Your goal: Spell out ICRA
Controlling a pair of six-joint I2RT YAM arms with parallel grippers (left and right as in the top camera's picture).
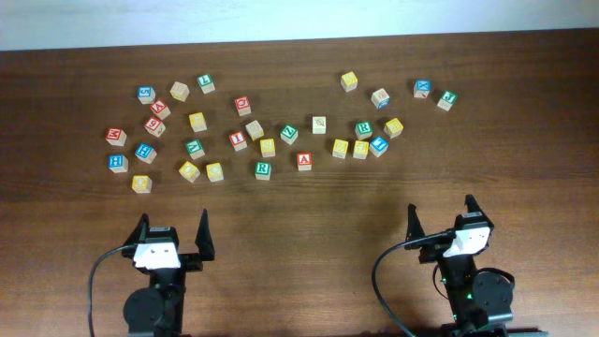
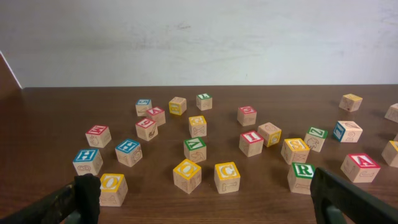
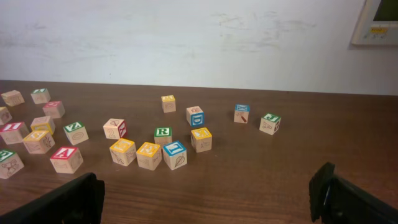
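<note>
Table (image 1: 299, 211) — letter blocks (image 1: 264, 168) well ahead of left fingers (image 1: 203, 236), right fingers (image 1: 413, 227) — both spread, empty.

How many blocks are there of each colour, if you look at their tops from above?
Yellow tops: 9
Red tops: 6
Green tops: 6
Blue tops: 5
Plain wood tops: 4
Total: 30 blocks
</note>
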